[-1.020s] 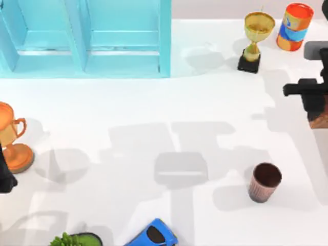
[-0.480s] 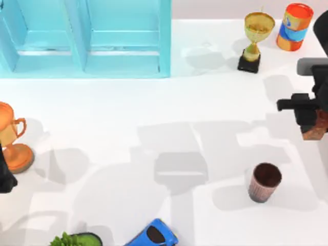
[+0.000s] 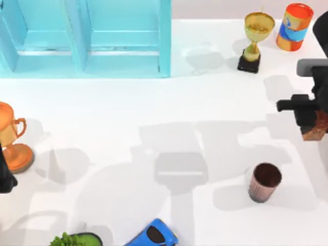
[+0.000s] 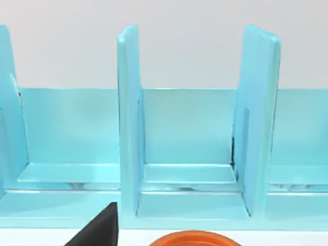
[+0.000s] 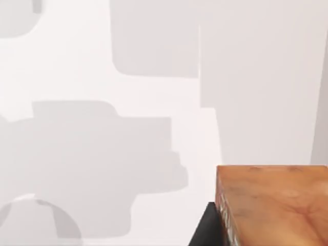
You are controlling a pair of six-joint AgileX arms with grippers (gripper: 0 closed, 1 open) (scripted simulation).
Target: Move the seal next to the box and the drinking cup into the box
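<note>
white tabletop (image 3: 154,102) carries the turquoise box (image 3: 87,38) at upper left. at the right edge, the right gripper (image 3: 313,120) is clamped on the seal (image 3: 318,127). the drinking cup (image 3: 265,182) stands upright at lower right. left gripper (image 3: 5,177) sits at the left edge, jaw state unclear.

One seal (image 3: 316,128) is showing at the right edge of the table (image 3: 154,102). One brown cup (image 3: 264,182) is standing there too. Two trophies are standing on the table: a gold one (image 3: 254,38) at the far side and an orange one (image 3: 11,138) at the left. One can (image 3: 293,26) is sitting beside the gold trophy. One blue box (image 3: 87,38) is sitting at the far left, and three of its bays are showing in the left wrist view. One blue toy car (image 3: 152,235) and one green plant (image 3: 74,240) are peeking in at the near edge. Two arms are showing, one on each side.
</note>
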